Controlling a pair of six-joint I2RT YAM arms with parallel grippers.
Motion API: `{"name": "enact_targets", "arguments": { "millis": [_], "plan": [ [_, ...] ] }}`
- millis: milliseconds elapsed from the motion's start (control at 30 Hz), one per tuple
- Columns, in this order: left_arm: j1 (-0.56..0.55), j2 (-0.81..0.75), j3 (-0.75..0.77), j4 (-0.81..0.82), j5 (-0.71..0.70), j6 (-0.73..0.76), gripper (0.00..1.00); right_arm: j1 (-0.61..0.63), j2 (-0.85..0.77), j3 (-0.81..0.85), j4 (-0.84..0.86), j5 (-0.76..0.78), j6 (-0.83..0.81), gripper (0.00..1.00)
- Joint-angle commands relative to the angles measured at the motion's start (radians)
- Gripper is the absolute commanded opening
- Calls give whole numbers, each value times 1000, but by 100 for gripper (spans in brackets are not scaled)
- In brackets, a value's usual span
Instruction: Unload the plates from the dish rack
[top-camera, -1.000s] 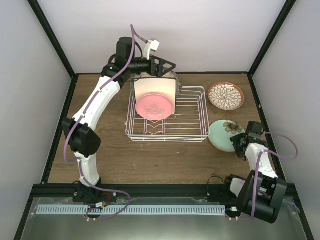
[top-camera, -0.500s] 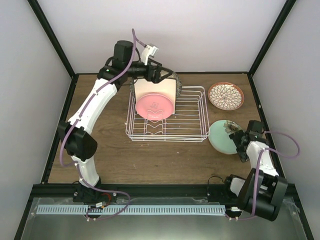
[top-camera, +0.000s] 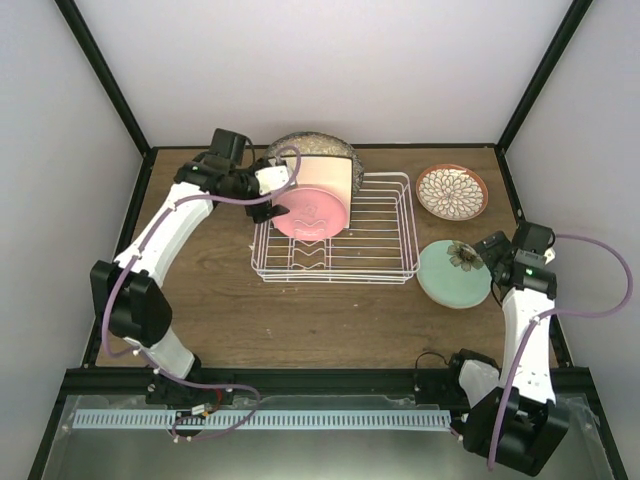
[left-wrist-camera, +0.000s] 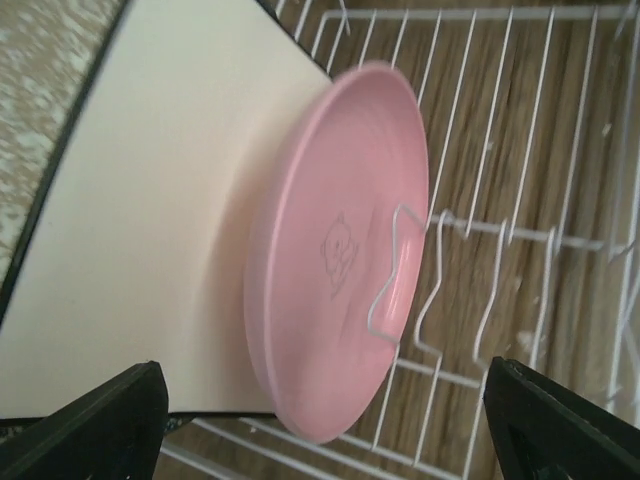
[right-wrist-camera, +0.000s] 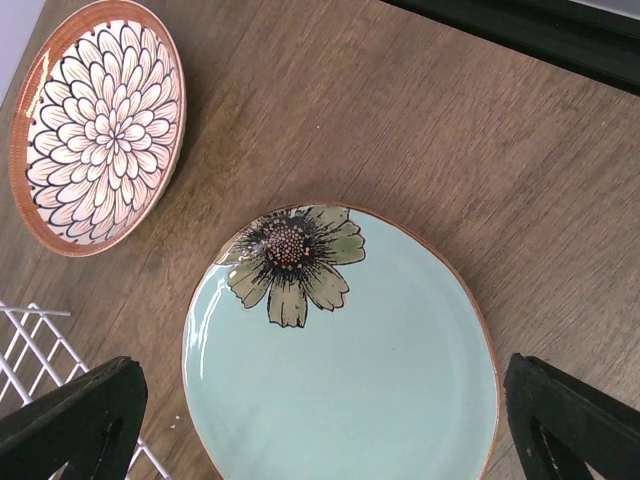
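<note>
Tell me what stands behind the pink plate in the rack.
The cream square plate stands directly behind the pink plate. Behind that, the speckled grey plate shows only its upper rim; the rest is covered.

Brown wood-grain bench (top-camera: 300, 320), black rail (top-camera: 330, 376) at near edge. Pale walls (top-camera: 420, 70) on three sides, black posts (top-camera: 102, 72) at far corners. White slotted strip (top-camera: 330, 420) along front.

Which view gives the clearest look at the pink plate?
The left wrist view: the pink plate is large and close, standing before the cream square plate, behind a wire prong. The top external view shows it small, upright in the dish rack. The right wrist view misses it.
</note>
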Motion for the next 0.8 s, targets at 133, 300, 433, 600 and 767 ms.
{"name": "enact_targets", "arguments": {
  "millis": [133, 300, 433, 600, 767],
  "plan": [
    [-3, 3, -64, 179, -105, 208, 85, -7, -30, -17, -17, -21, -2, 100],
    [-12, 53, -67, 225, -119, 232, 77, -7, -35, -17, -17, -18, -2, 100],
    [-28, 94, -62, 232, -125, 235, 66, -6, -42, -20, -21, -13, -1, 100],
    [-46, 134, -60, 228, -131, 235, 42, -7, -52, -27, -22, -10, 1, 100],
    [-55, 163, -29, 214, -151, 207, 11, -7, -50, -25, -22, -10, 1, 100]
  ]
}}
